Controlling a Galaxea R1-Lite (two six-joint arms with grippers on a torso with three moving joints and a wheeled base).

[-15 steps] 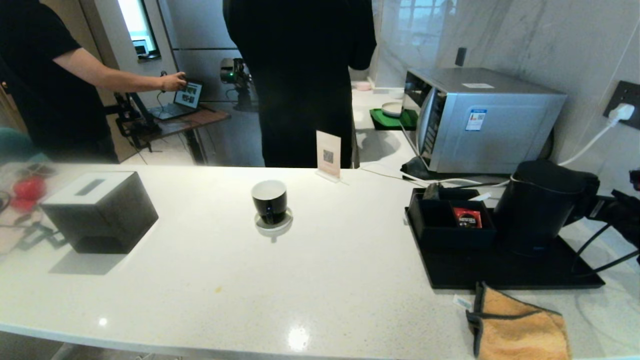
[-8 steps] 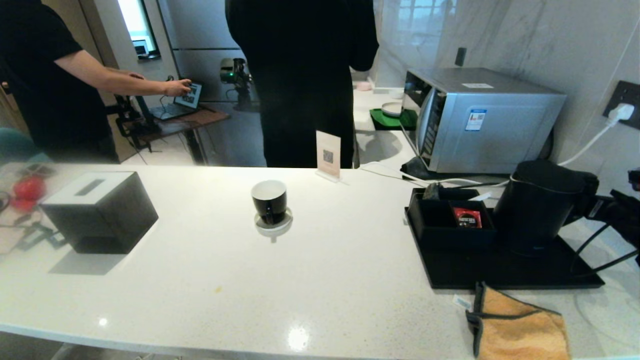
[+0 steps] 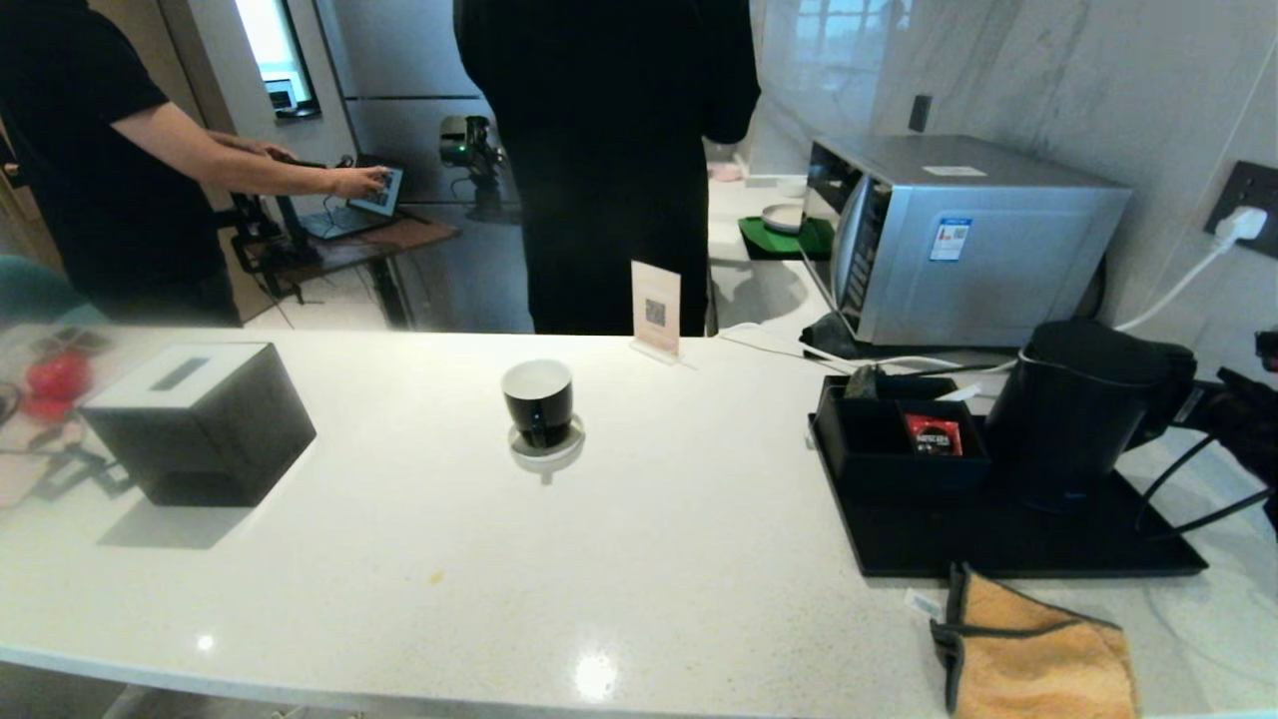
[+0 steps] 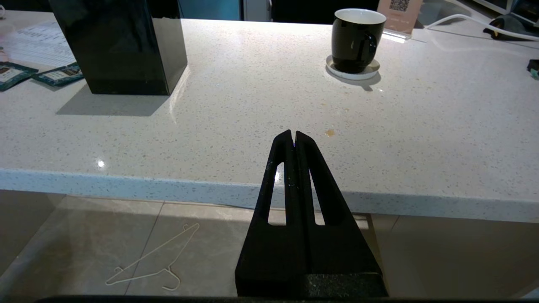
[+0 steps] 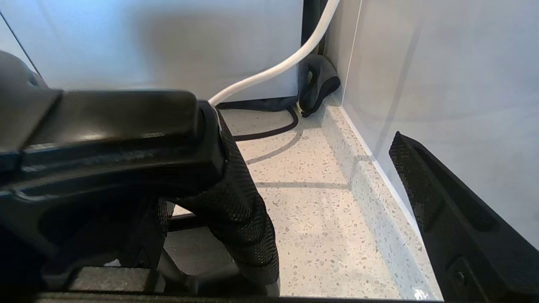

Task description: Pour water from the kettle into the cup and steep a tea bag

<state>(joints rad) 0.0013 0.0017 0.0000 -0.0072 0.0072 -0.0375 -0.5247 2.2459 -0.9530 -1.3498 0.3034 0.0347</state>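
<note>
Two jaws of the right gripper [image 5: 324, 202] stand spread as wide as they go, holding nothing, with the kettle's handle [image 5: 105, 126] between the pair, nearer the inner finger [image 5: 240, 198], as far as the right wrist view lets me judge. In the head view that gripper [image 3: 1233, 424] sits at the far right edge of the frame, behind the kettle [image 3: 1073, 409], which stands upright on the black tray [image 3: 998, 544] at centre right.

My worry is a miss. If the jaws shut now they close on the handle, though a half-caught kettle could twist or slop water once lifted. The marble wall [image 5: 442, 84] also lies near the outer finger [image 5: 425, 176], so a sideways correction could scrape it.

Its long axis runs straight up; the handle points to the frame's right, and the spout, I judge, faces left towards the cup [image 3: 538, 402]. That mug sits on its saucer [image 3: 546, 446] at mid-frame, well apart.

Parked low before the counter edge, the left gripper [image 4: 293, 134] is pressed together, empty.
</note>
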